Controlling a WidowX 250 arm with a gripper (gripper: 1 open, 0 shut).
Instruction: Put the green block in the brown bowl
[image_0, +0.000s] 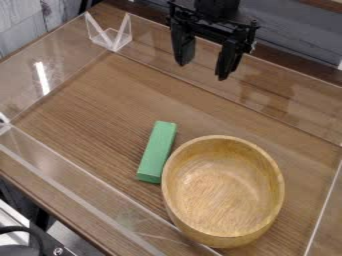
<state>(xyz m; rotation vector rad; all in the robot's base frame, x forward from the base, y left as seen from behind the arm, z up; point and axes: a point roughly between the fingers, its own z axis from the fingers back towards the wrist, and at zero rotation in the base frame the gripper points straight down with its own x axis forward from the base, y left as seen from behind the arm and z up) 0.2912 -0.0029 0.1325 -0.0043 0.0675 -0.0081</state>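
Observation:
The green block (156, 151) lies flat on the wooden tabletop, a long bar running from upper right to lower left. Its right side sits close against the left rim of the brown bowl (223, 188), which stands upright and holds nothing at the front right. My gripper (203, 57) hangs at the back of the scene, pointing down, well above and behind the block. Its black fingers (181, 45) stand apart with nothing between them.
Clear acrylic walls (80, 195) enclose the wooden table (94, 110) on all sides. A clear triangular bracket (107, 32) stands at the back left corner.

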